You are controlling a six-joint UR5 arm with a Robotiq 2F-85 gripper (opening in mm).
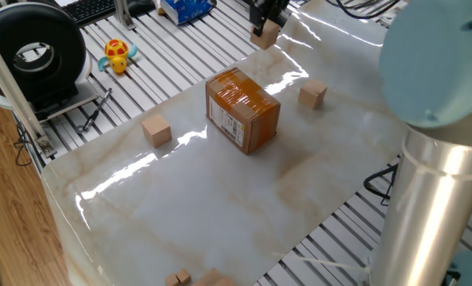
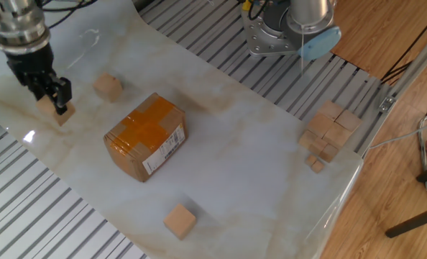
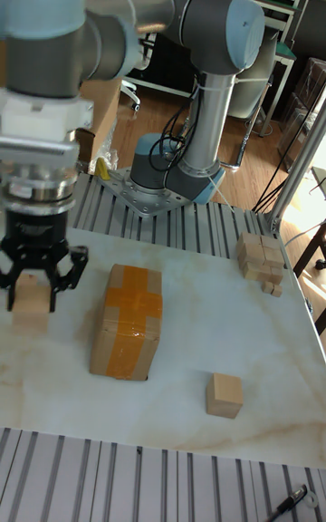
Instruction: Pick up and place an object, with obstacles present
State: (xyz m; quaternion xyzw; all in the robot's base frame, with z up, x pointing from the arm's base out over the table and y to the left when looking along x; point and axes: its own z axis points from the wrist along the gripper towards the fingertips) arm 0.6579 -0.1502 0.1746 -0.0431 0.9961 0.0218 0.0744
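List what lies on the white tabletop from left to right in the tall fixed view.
Gripper holding a wooden cube → taped cardboard box → lone wooden cube → stack of wooden cubes.

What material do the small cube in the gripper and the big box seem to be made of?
Cube: likely bare wood, pale tan and matte, held between the gripper's fingers. Box: brown cardboard, with glossy orange-brown tape that catches light and a white printed label on one side.

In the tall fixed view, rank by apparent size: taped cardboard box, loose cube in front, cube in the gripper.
1. Cardboard box, clearly largest.
2. Loose cube and the cube in the gripper: alike; the latter is partly hidden, so unranked.
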